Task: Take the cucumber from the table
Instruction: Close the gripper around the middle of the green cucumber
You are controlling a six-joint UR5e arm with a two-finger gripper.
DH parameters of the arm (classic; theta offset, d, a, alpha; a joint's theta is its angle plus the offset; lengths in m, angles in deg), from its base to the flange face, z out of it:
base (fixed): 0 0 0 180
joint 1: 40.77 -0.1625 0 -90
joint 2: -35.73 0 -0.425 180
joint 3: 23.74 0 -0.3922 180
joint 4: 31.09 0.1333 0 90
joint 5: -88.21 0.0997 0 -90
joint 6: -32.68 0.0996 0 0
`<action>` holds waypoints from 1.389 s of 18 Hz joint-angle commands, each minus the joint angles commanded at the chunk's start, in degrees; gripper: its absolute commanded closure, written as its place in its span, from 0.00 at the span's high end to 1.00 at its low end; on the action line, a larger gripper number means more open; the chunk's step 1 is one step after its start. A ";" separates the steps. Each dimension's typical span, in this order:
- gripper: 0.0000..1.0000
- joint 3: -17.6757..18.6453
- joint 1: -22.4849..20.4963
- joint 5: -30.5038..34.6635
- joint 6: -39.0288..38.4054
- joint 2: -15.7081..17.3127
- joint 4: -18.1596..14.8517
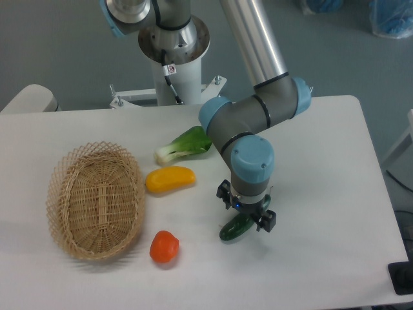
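The cucumber (233,228) is small, dark green and glossy. It lies on the white table (322,194) at the front middle. My gripper (246,208) points straight down right over its right end. One finger stands at the upper left and the other at the lower right, so the jaws stand open, astride the cucumber. The cucumber's right end is partly hidden under the gripper.
A yellow pepper (170,179) lies left of the gripper and a bok choy (185,145) behind it. A red tomato (164,247) lies at the front left. A wicker basket (95,199) stands at the left. The arm's base (174,45) is at the back.
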 joint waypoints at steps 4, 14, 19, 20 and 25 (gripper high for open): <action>1.00 0.09 0.26 0.00 -0.17 -0.70 0.18; 0.62 -0.61 2.73 0.00 -2.02 -1.76 0.35; 0.22 -1.58 2.64 0.09 -1.32 -2.02 0.27; 0.12 -2.10 2.55 0.26 -1.15 -2.11 0.18; 0.09 -3.16 2.02 2.37 0.26 -1.76 -0.61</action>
